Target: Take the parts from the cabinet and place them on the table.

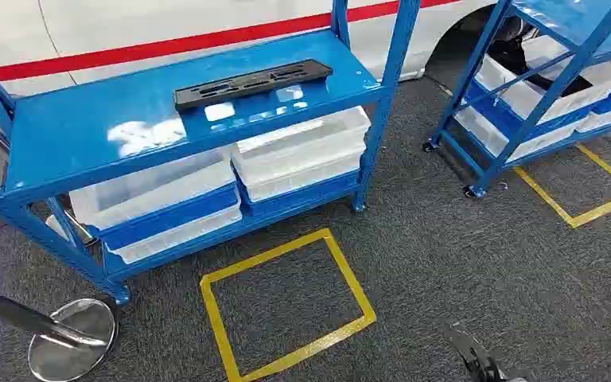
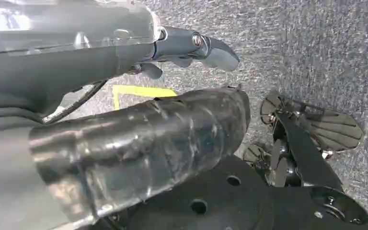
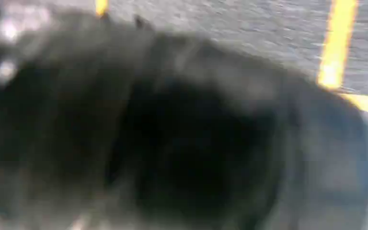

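Black, long and slotted, the part [image 1: 253, 83] lies flat on the blue cabinet's [image 1: 87, 131] top shelf. My left hand [image 2: 124, 139] hangs over carpet, fingers [image 2: 215, 50] holding nothing; my right hand's state I cannot tell through blur.

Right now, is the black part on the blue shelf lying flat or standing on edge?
Lying flat. The black part rests lengthwise on the top shelf of the blue rack, its slotted face up, with no hand touching it.

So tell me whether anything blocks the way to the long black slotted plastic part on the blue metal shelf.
Nothing visible does. The long black slotted plastic part lies alone on the top board of the blue metal shelf, open from above and from the front. The left hand hangs over the grey carpet, away from the part.
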